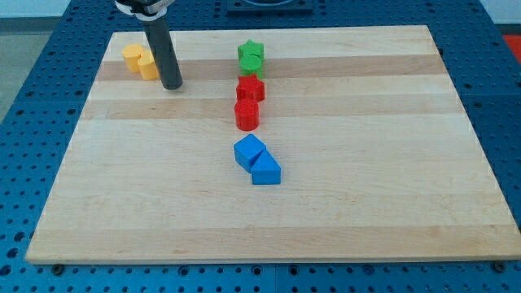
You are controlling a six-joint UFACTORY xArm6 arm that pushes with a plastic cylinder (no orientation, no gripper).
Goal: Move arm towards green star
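Note:
The green star (251,51) lies near the view's top, at the head of a column of blocks. A second green block (251,66) touches it just below. My tip (172,85) rests on the board well to the left of the green star and slightly below it. The tip is just right of two yellow blocks (140,61) and touches none of the blocks in the column.
Below the green blocks are a red star (251,88) and a red cylinder (247,115). Further down lie a blue cube (249,151) and a blue triangular block (265,172). The wooden board (391,179) sits on a blue perforated table.

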